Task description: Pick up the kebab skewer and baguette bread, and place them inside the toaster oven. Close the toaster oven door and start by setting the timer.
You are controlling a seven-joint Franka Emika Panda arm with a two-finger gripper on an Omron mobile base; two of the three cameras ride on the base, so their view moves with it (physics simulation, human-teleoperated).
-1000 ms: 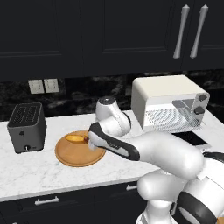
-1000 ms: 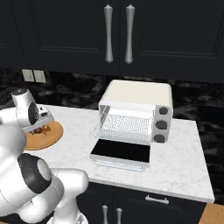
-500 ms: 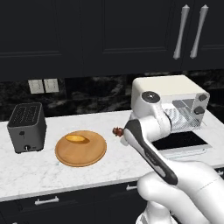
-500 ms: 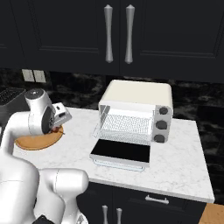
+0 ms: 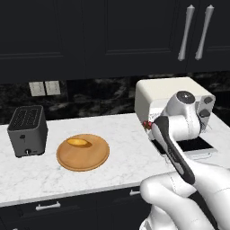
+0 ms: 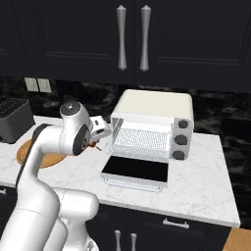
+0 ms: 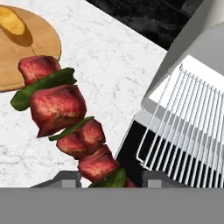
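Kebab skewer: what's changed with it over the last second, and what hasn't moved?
The tool, shut on the kebab skewer, carried it from over the wooden plate across to the toaster oven opening. The baguette bread stayed on the plate; the toaster oven door stayed open.

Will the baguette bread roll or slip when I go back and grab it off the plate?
The baguette bread looks stubby and oval, so it may roll sideways if nudged. Its crust looks smooth, so possibly slippery. The wooden plate seems flat, offering no stop.
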